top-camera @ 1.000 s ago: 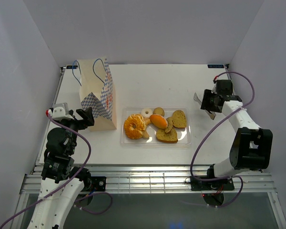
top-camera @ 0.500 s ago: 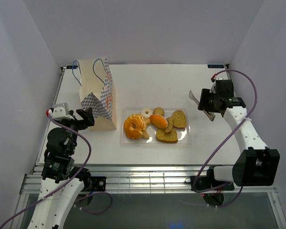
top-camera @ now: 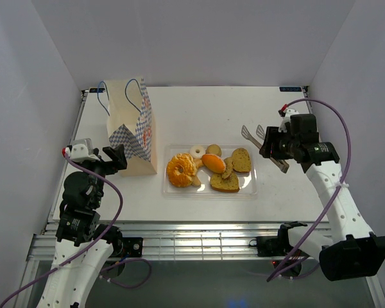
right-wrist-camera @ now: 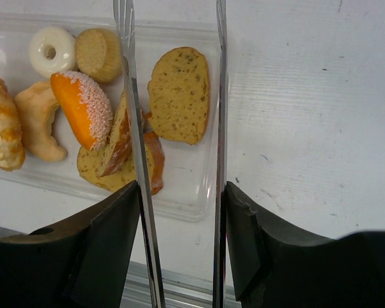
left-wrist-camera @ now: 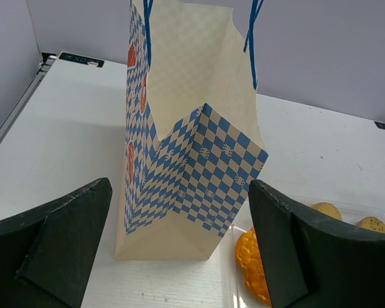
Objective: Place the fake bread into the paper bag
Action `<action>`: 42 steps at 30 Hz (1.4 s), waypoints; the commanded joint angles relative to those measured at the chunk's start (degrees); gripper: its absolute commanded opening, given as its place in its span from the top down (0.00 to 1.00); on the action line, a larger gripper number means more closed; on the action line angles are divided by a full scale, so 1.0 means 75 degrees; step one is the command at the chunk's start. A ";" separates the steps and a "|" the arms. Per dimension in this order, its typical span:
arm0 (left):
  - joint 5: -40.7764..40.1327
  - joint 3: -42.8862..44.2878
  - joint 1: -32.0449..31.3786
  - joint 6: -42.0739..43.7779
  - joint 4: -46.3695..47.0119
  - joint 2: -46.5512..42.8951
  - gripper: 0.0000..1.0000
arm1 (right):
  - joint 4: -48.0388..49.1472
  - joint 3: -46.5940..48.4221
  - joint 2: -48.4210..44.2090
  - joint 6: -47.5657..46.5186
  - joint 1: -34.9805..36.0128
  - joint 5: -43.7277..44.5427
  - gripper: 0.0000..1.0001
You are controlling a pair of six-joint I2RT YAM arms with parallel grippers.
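The paper bag (top-camera: 125,125) stands upright and open at the back left; it fills the left wrist view (left-wrist-camera: 186,147). My left gripper (top-camera: 112,157) is open and empty, its jaws apart just in front of the bag's base (left-wrist-camera: 179,192). The fake bread lies in a clear tray (top-camera: 250,189): a twisted ring (top-camera: 181,169), an orange roll (top-camera: 213,163), toast slices (top-camera: 241,160), and small buns. My right gripper (top-camera: 274,146) is shut on metal tongs (top-camera: 253,133). The tongs' arms (right-wrist-camera: 131,115) are spread, with a toast slice (right-wrist-camera: 179,93) showing between them.
The clear tray (right-wrist-camera: 192,192) also holds a white ring (right-wrist-camera: 51,50), a round bun (right-wrist-camera: 98,52) and a pale crescent (right-wrist-camera: 42,122). White walls close in the table on three sides. A metal rail runs along the near edge.
My right arm has moved up and a little left, keeping the tongs near the tray's right end. The left arm and the bag have not moved.
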 commanded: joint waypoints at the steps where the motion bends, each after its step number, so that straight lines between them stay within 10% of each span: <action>1: -0.0076 -0.0092 -0.0049 -0.0014 0.0045 -0.0059 0.02 | -0.0285 -0.0083 -0.0393 0.0066 0.0244 -0.0289 0.41; 42: -0.0181 -0.0127 -0.0049 -0.0025 0.0033 -0.0200 0.02 | -0.0356 -0.1513 -0.0816 0.1167 0.2073 -0.0055 0.58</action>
